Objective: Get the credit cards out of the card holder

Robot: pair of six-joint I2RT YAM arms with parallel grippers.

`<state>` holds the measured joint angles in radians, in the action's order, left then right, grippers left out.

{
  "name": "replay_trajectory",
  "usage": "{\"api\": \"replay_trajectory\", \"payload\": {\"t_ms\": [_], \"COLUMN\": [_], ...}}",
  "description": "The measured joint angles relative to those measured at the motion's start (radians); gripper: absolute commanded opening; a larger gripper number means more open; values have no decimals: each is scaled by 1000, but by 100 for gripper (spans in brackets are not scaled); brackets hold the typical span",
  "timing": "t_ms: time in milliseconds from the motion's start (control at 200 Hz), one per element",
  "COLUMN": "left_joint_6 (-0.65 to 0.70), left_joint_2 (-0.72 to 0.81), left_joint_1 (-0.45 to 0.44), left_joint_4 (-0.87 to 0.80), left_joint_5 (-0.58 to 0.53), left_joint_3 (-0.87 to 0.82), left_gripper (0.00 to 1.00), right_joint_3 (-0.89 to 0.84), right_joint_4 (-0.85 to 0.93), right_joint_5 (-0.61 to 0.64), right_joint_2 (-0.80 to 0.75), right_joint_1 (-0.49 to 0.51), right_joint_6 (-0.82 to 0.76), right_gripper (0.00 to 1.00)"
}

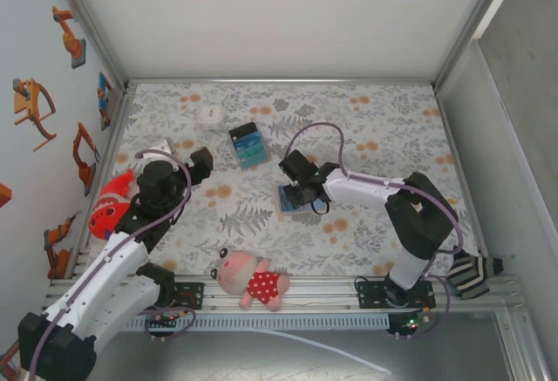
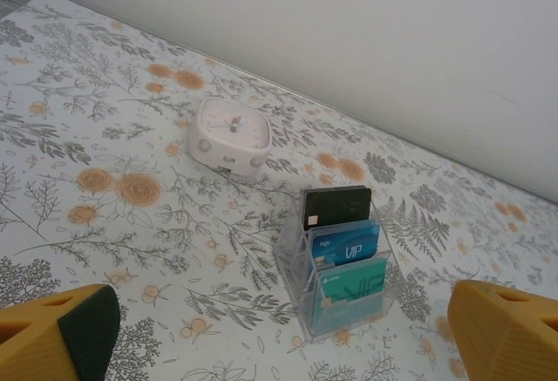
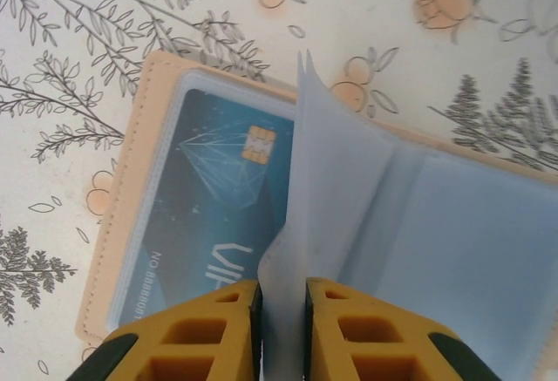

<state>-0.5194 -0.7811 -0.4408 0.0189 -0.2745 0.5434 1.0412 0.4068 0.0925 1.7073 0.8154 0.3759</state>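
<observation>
Page-turn step: right gripper (image 3: pixel 281 298) nips clear sleeve (image 3: pixel 327 180) of card holder (image 3: pixel 453 233), jaws nearly closed; left gripper (image 2: pixel 283 333) gapes empty; next probably needs sleeve lifted aside to free blue card (image 3: pixel 218 180).

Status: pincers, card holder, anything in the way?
Left pincer open, away. Right pincer shut on a sleeve of the card holder. Blue card in its pocket. Nothing in the way.

Bright, even, diffuse light from above. Shadows soft, faint on tablecloth (image 1: pixel 375 128). Left wrist view: near fingers (image 2: pixel 61 337) slightly blurred.
</observation>
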Motion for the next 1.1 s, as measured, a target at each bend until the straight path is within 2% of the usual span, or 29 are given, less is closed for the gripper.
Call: {"api": "replay_trajectory", "payload": {"t_ms": [275,586,922,1102], "left_joint_6": [21,27,41,99], "left_joint_2": [-55,-129,-239,-339], "left_joint_1": [-7,-50,-168,-286], "left_joint_4": [4,13,23,35], "left_joint_5": [59,85,87,79], "left_joint_3": [17,22,48,77], "left_gripper": [97,97,97,97], "right_joint_3": [-55,-153,-255,-281], "right_joint_4": [-4,-23,-47,-63], "right_joint_5": [53,77,51,16], "right_joint_2": [-60,-147,-251,-368], "right_joint_1": [-23,-85,-189,-260], "right_joint_6": [43,101,151,174], "right_gripper": [35,41,44,44]}}
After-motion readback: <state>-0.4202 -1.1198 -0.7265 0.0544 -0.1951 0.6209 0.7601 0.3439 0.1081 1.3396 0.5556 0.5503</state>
